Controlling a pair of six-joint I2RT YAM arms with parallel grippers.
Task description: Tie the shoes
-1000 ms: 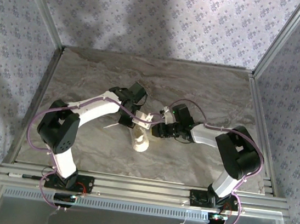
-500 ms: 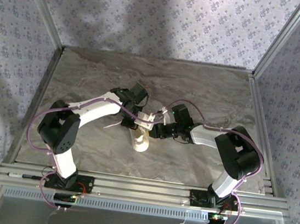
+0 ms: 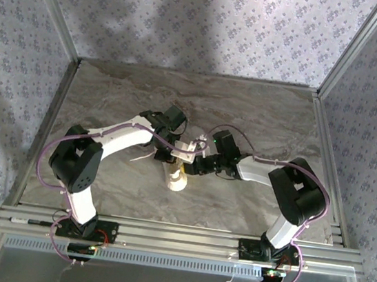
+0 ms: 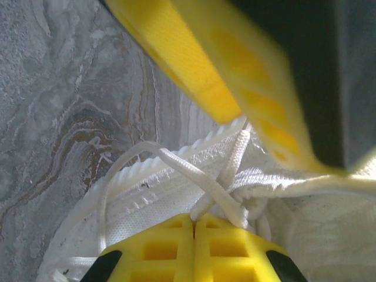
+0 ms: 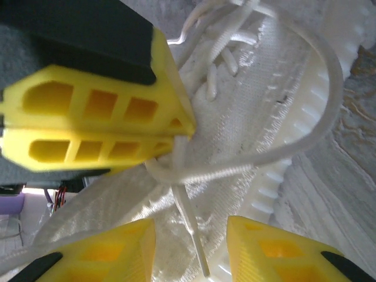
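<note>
- Two arms are standing on a metal rail (image 3: 176,233) at the near edge of the marbled grey worktop (image 3: 111,96), and both are pointing inward to its middle.
- The cream sneaker (image 3: 178,179) is sitting on the middle of the worktop, with its nearer end poking out from under the two wrists.
- The left gripper (image 4: 194,223) is leaning over the sneaker's lacing. Its yellow jaws are pressing fully together and pinching a strand of the white lace (image 4: 200,185) where two strands are crossing.
- The right gripper (image 5: 189,226) is facing it from the other side, very close. Its jaws are standing partly apart with a loose end of lace hanging in the gap, and they are gripping nothing.
- A lace loop (image 5: 223,171) is arching out from the pinched spot over the sneaker's ribbed sole edge.
- Beyond the grippers, the worktop is running back to patterned walls (image 3: 210,26).
</note>
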